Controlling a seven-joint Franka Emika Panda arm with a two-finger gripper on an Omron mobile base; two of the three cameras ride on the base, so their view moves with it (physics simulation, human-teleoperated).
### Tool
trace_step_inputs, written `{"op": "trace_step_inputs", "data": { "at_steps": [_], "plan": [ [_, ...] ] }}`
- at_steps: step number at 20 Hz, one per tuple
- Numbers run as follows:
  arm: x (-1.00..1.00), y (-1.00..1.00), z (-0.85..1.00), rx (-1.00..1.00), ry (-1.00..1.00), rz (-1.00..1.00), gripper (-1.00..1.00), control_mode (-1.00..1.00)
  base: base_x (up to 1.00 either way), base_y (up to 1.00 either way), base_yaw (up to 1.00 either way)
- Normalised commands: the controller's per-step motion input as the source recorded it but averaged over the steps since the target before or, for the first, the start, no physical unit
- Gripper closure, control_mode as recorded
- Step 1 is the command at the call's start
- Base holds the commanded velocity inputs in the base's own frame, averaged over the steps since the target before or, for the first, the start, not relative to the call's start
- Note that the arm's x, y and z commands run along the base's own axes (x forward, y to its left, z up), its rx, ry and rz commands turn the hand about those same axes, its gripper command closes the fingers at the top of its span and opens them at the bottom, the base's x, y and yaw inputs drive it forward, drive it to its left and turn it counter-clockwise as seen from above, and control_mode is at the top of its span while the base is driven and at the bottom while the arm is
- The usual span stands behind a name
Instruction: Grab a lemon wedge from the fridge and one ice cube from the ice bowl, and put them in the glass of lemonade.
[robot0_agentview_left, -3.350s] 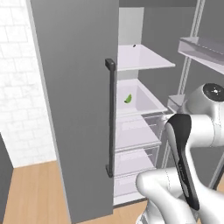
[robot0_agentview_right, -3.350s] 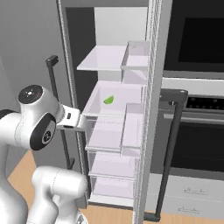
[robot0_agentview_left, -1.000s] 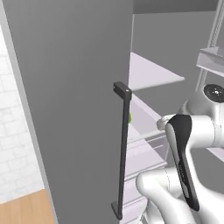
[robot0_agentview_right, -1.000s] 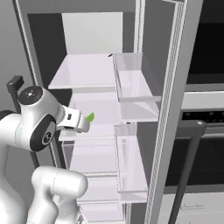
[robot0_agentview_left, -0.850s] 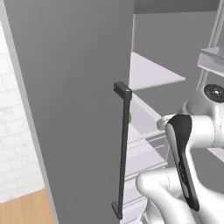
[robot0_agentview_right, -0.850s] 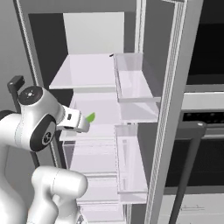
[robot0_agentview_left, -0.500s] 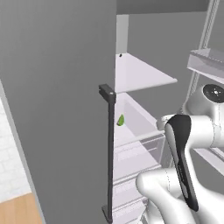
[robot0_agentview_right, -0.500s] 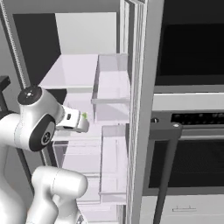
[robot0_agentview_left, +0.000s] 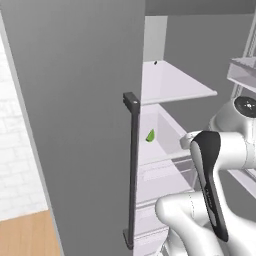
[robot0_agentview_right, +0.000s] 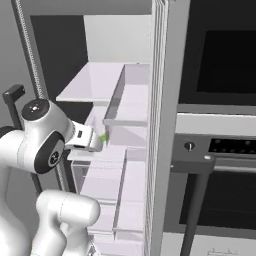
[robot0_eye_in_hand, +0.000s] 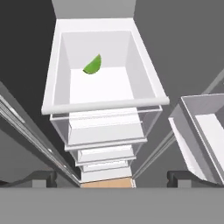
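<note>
The fridge stands open, its grey left door and dark bar handle close in front of me. A tiny green lemon wedge lies in a white open-topped drawer, toward its far left corner. It also shows as a green speck, the lemon wedge, past the handle. My gripper hangs short of the drawer's near edge, open, fingertips wide apart with nothing between them. From the right, my hand points into the fridge, still well short of the wedge. The ice bowl and the glass of lemonade are out of view.
A white shelf spans the fridge above the drawer, and more clear drawers stack below it. The right door's clear bins jut toward me. A black wall oven with a bar handle stands to the right.
Both base views have shifted as the base drove, so the fridge sits differently in frame. The arm holds the same pose, and the gripper stays open.
</note>
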Motion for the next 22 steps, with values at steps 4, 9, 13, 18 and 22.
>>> {"op": "trace_step_inputs", "data": {
  "at_steps": [4,9,13,18,22],
  "plan": [
    [0.00,0.00,0.00,0.00,0.00,0.00,-1.00,1.00,-0.16,0.02,0.33],
    [0.00,0.00,0.00,0.00,0.00,0.00,-1.00,1.00,0.00,0.03,0.19],
    [0.00,0.00,0.00,0.00,0.00,0.00,-1.00,1.00,0.00,0.00,0.00],
    [0.00,0.00,0.00,0.00,0.00,0.00,-1.00,1.00,0.00,0.00,0.00],
    [0.00,-0.02,0.00,0.00,-0.04,0.00,-1.00,-1.00,0.00,0.00,0.00]
  ]
}}
